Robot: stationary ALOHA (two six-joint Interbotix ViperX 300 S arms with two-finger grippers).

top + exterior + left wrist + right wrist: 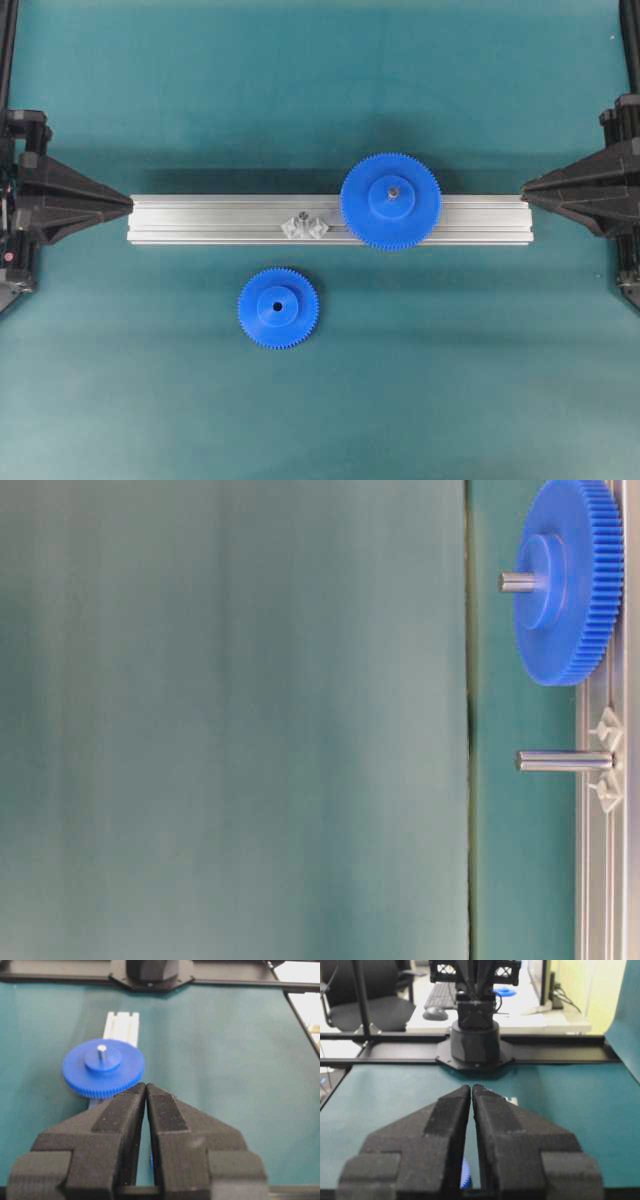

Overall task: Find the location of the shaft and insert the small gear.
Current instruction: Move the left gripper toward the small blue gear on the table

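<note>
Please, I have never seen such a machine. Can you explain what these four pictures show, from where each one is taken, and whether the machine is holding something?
This is a two-armed robot at a green table. One picture looks straight down. One is taken near table height and appears turned sideways. Two come from cameras on the wrists.

From above, the left end effector and the right end effector point at the ends of an aluminium rail. Both are shut and hold nothing.

On the rail stand a large blue gear on its pin and a bare shaft. The small gear lies flat on the table, apart from the rail.
</note>
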